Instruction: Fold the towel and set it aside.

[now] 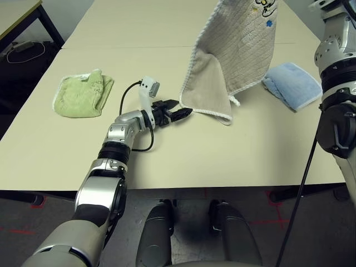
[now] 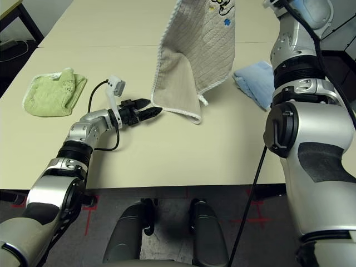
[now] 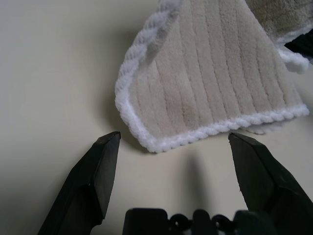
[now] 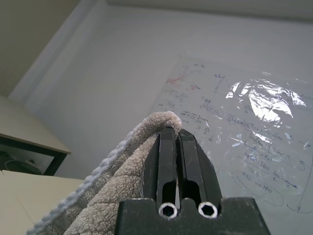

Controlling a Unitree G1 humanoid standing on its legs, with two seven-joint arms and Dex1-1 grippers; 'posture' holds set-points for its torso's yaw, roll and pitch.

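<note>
Far left, beyond the main table's edge and well apart from the beige ribbed towel [image 1: 239,50]: corner of a second table [image 1: 15,16]. On the main table [image 1: 150,172], left of the beige towel and apart from it: light green towel [image 1: 83,95], folded, lying flat. Between green and beige, near the beige towel's lower left corner: left gripper [image 1: 185,107], low over the tabletop, fingers spread wide, nothing gripped; in the left wrist view the corner lies just ahead of the fingertips. Beige towel itself: hanging above the table from its raised upper part, lower end down at the tabletop with a flap folded over, white braided edging; dark line embroidery [image 1: 269,6] near its top, small blue patch beneath. Right gripper [image 4: 177,130] at the beige towel's raised edge, fingers brought together and clamped on the cloth. In the right wrist view, beyond the beige towel, a glossy sheet [image 4: 234,142] with handwriting on the wall. Right of the beige towel, on the table: light blue towel [image 1: 292,85], folded. Farther right of it, the silver right arm [image 2: 317,122], raised, with a black cable [image 2: 250,194] hanging down.
</note>
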